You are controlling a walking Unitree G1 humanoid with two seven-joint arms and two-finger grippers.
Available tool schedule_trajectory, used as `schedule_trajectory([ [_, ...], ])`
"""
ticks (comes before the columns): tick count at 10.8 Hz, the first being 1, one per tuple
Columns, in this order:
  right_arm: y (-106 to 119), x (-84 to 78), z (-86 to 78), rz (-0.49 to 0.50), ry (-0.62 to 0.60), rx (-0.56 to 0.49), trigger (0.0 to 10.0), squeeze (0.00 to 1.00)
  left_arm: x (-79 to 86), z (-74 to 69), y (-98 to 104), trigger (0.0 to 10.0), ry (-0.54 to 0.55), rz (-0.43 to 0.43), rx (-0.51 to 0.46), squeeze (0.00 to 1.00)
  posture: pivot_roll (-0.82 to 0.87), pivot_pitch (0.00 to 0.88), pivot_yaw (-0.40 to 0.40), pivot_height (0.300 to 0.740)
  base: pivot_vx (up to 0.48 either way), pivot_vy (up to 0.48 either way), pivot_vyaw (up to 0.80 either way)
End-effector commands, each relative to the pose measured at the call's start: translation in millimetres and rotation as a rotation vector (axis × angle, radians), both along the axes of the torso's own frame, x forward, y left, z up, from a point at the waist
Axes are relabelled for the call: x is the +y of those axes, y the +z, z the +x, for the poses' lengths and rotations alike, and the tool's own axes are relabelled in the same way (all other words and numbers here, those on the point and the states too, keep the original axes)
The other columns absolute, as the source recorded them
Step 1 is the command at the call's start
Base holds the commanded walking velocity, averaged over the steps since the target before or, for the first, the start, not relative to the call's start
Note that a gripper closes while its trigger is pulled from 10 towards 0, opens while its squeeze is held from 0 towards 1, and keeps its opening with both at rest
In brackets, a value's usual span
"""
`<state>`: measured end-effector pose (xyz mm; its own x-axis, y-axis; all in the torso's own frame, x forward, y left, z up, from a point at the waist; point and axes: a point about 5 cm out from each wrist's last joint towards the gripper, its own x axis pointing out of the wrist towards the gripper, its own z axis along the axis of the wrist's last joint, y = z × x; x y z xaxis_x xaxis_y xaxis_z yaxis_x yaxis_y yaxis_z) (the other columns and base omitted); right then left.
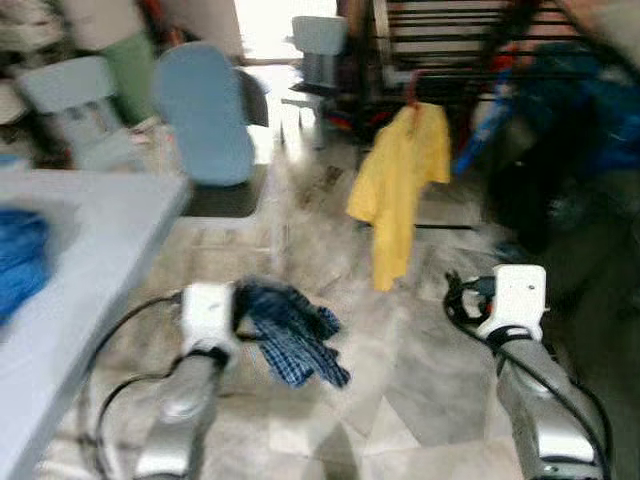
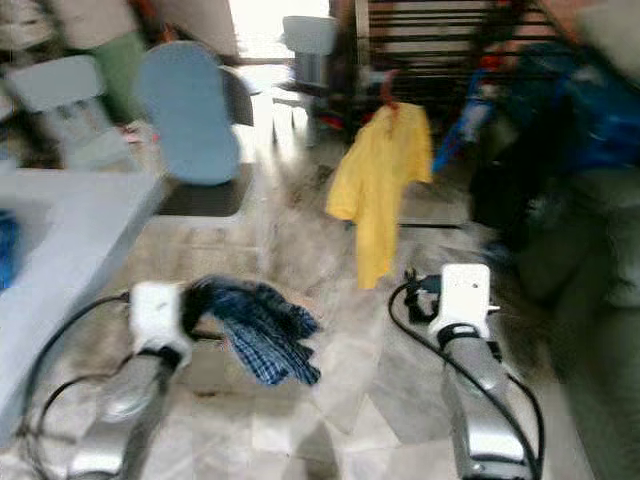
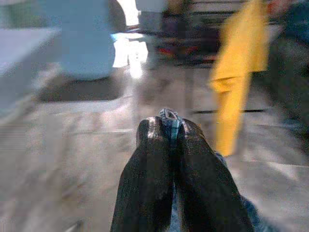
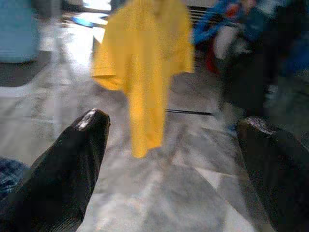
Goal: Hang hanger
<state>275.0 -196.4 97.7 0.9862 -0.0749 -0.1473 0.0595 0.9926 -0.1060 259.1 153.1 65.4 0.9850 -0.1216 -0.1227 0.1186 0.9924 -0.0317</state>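
A blue plaid shirt point(image 1: 293, 335) hangs bunched from the left gripper point(image 3: 170, 126), whose two black fingers point(image 3: 150, 164) are clenched together on a fold of its cloth; in the left wrist view a blue edge of fabric pokes up between the fingertips. The hanger itself cannot be made out in the blurred pictures, so whether the shirt is on one cannot be told. The shirt dangles above the pale marble floor point(image 1: 400, 380), just right of the left arm's white wrist.

The right gripper point(image 4: 171, 145) is held out ahead with its fingers point(image 4: 77, 159) spread wide apart and nothing between them. It points toward a yellow shirt point(image 1: 400, 185) that hangs from a dark rack point(image 1: 440, 40) farther back, its hem clear of the floor. A reddish hanger hook point(image 1: 412, 90) seems to show at its collar, though blur makes that unsure.

To the robot's left stands a grey desk point(image 1: 90, 260) with blue cloth point(image 1: 20, 255) lying on it. Beyond the desk are pale blue chairs point(image 1: 205, 110). Dark and blue shapes fill the far right, too smeared to identify.
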Motion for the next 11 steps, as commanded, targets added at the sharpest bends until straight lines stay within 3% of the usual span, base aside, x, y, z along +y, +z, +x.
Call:
schedule_trajectory([
  [1,-3.4,-1.1,-3.8,-0.002,-0.002,0.009,10.0,0.0,1.2,0.7,-0.2,10.0,-0.004,-0.006,-0.019,0.0,-0.21,0.0,0.062,0.74,0.266,0.0,-0.8],
  [3,-6.3,-2.2,-7.0,-0.003,-0.007,0.016,10.0,0.0,0.0,2.8,-1.1,10.0,0.012,-0.028,-0.018,0.0,-0.21,0.0,0.06,0.74,0.36,0.0,-0.8],
  [5,-3.7,6.0,4.8,-0.003,0.028,0.004,10.0,0.0,-6.5,9.4,-2.8,10.0,0.013,-0.048,-0.025,0.0,-0.21,0.0,0.053,0.74,0.426,0.0,-0.43],
  [8,3.2,6.7,15.3,-0.026,0.051,-0.02,10.0,0.0,-9.5,15.2,-2.8,10.0,0.022,-0.066,-0.034,0.0,-0.22,0.0,0.049,0.74,0.425,0.0,0.0],
  [11,8.1,18.5,16.5,-0.05,0.129,-0.045,10.0,0.0,-12.7,24.2,0.1,10.0,0.028,-0.07,-0.032,0.0,-0.23,0.0,0.047,0.74,0.31,0.364,0.26],
])
